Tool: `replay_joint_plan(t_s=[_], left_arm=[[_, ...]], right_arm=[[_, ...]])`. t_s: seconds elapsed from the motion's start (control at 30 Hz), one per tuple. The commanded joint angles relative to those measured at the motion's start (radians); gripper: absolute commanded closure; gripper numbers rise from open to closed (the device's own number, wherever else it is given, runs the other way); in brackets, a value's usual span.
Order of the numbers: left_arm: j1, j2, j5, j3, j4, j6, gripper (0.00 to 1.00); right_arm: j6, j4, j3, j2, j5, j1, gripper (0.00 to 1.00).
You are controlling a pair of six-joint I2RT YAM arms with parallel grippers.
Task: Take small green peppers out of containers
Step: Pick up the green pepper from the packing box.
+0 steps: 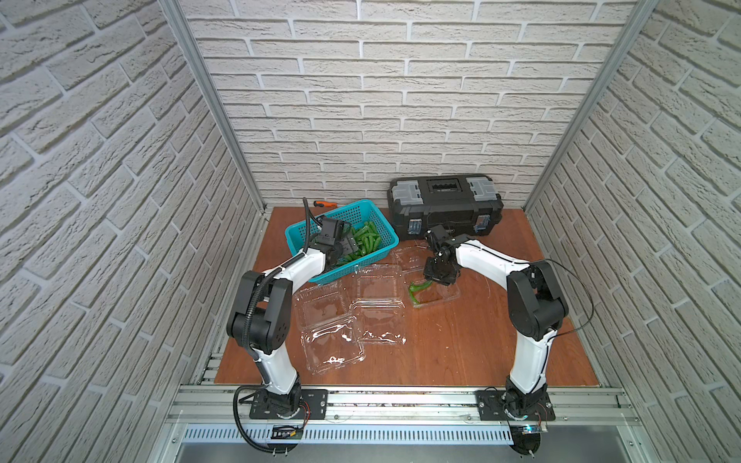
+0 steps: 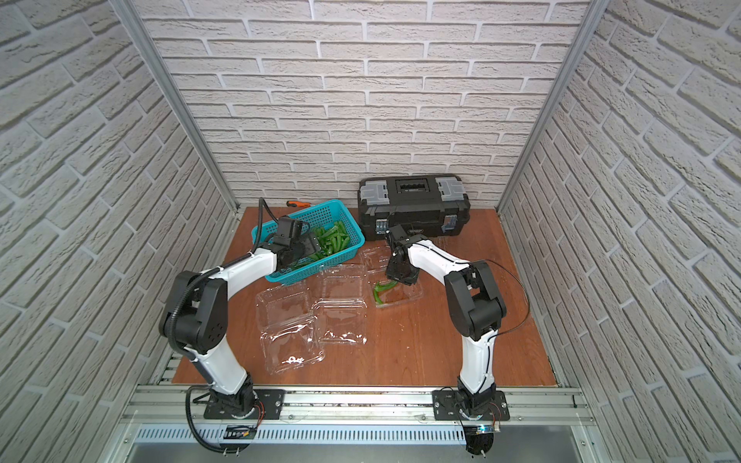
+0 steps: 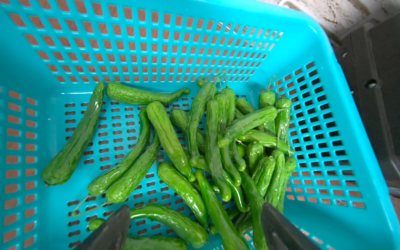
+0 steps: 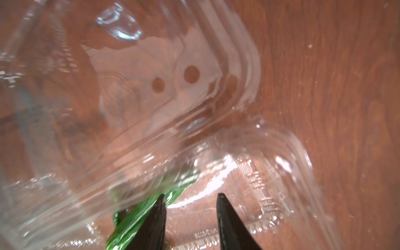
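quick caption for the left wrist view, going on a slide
Left wrist view: the open left claw hovers over small green peppers piled in the teal basket.

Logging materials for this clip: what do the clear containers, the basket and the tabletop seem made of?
The containers: thin clear plastic, glossy; tabletop shows through, glare spots. The basket: teal moulded plastic, smooth; regular slots. The tabletop: reddish-brown wood grain; solid wood or laminate, cannot tell.

Small green peppers (image 1: 367, 238) lie in a teal basket (image 1: 381, 219) at eleven o'clock, beside a black toolbox (image 1: 445, 204) at one. The right gripper (image 1: 435, 280) hangs over a clear container (image 1: 449, 298) with pepper inside.
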Motion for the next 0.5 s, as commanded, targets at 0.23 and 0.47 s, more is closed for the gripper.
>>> replay_joint_plan(t_s=[0.23,0.47], left_arm=[[-0.003,-0.005,0.028,0.03,0.023,0.026,0.05],[-0.004,-0.001,0.035,0.026,0.023,0.024,0.02]], right_arm=[[0.037,0.042,0.034,0.086,-0.044,-0.003,0.63],[0.023,0.048,0.014,0.09,-0.057,-0.004,0.9]])
